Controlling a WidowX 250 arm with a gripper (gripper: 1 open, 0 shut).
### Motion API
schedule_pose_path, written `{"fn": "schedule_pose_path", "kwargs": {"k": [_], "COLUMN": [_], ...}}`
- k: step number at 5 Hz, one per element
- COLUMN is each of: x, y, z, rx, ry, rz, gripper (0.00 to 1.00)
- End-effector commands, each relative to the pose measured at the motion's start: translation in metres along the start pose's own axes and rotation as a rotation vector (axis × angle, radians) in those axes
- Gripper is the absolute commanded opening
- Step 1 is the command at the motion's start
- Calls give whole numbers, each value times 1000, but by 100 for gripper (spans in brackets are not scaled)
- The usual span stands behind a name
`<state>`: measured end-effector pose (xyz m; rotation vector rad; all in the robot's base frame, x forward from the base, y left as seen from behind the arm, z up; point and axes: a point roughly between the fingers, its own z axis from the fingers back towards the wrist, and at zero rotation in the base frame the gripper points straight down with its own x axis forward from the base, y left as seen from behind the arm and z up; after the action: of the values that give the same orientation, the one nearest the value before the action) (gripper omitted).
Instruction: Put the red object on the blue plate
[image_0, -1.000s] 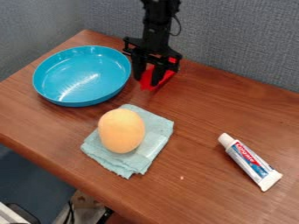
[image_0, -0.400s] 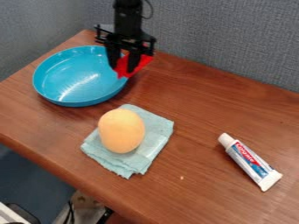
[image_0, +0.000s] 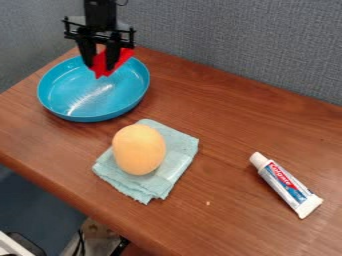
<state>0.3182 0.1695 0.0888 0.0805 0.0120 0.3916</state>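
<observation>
The red block (image_0: 112, 64) looks small, hard and light, a bit smooth, so a pinch across its thin middle suits it best. The pincer (image_0: 102, 62) is clamped on it and holds it tilted over the back rim of the blue plate (image_0: 74, 100). The plate sits near the counter (image_0: 241, 120) corner. The orange ball (image_0: 139, 149) on its cloth (image_0: 171, 172) and the toothpaste tube (image_0: 286, 183) are well apart, leaving open room.

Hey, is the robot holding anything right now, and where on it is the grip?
Yes. The gripper is shut on the red object above the blue plate. The jaws hide much of it, so the exact grip spot cannot be told.
</observation>
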Motion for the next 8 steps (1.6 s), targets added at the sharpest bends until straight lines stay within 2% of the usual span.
{"fn": "schedule_pose_path", "kwargs": {"k": [1,2,3,4,8], "x": [10,11,10,12,13], "y": [17,18,18,18,17], "z": [8,-5,-10,-18,-27], "rx": [18,31,36,40,21], "ry": [-40,-14,-6,15,37], "rz": [38,29,29,41,90], "gripper": [0,0,0,0,0]}}
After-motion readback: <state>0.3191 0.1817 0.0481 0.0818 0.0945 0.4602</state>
